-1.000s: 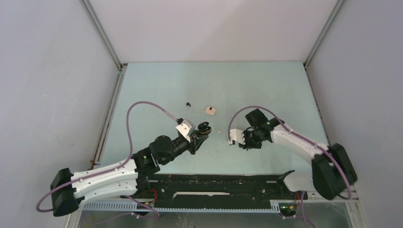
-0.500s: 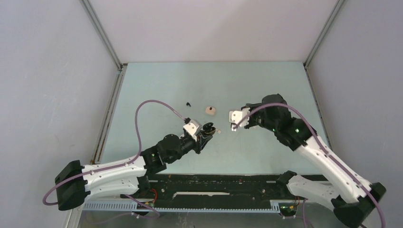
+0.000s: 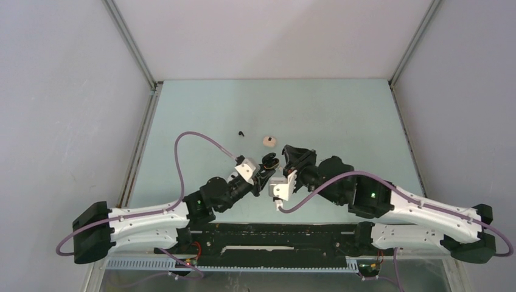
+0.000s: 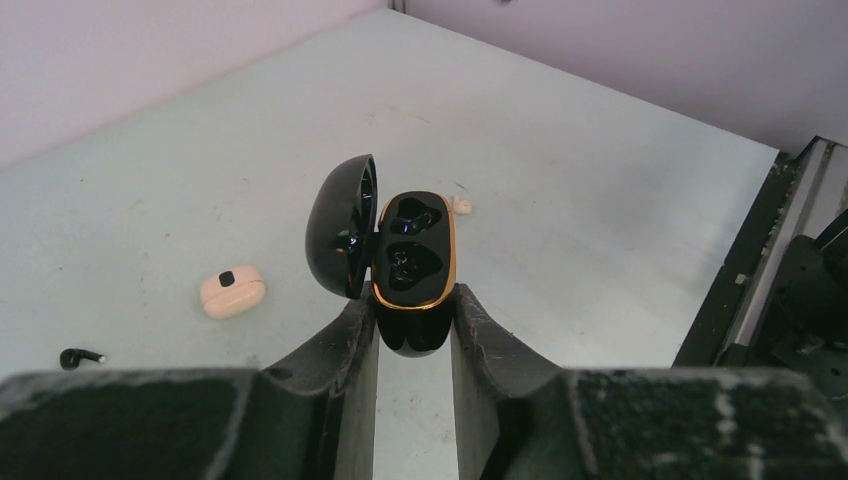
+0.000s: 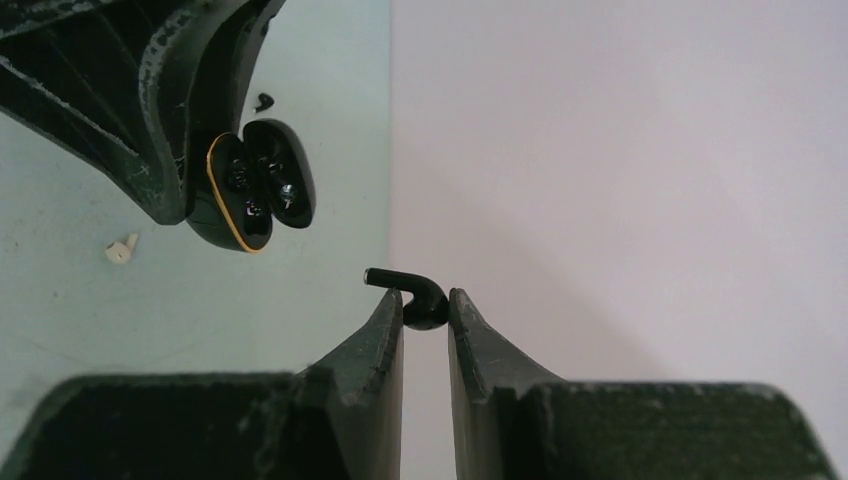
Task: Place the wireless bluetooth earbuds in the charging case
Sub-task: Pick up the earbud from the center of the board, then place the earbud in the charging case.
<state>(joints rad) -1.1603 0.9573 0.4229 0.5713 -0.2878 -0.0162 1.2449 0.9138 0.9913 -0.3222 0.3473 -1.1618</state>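
The small glossy black earbud with a short stem (image 5: 418,298) sits pinched right at the tips of the right gripper (image 5: 425,312). Its rounded head is between the two scuffed black fingers (image 5: 385,340), and the stem pokes out to their left. So that gripper is clamped on the bud, up off the table.

Up and left of it in its wrist view hangs the glossy black pebble-shaped charging case with a gold rim (image 5: 250,190), near but not touching. The left gripper (image 4: 413,318) squeezes the case's lower body from both sides and holds it upright. The domed hinged lid (image 4: 342,238) is swung open to the left. Inside the gold rim are two dark moulded wells, and I honestly can't tell if anything's in them.

Out past the left gripper, on the pale green matte table (image 4: 600,180):
- a tiny whitish earbud (image 4: 461,205) just beyond the case
- a smooth beige-pink rounded case (image 4: 232,292) off to the left, with a small dark mark on top
- a little black stemmed earbud (image 4: 80,356) further left

From above, the two grippers are close together but apart.
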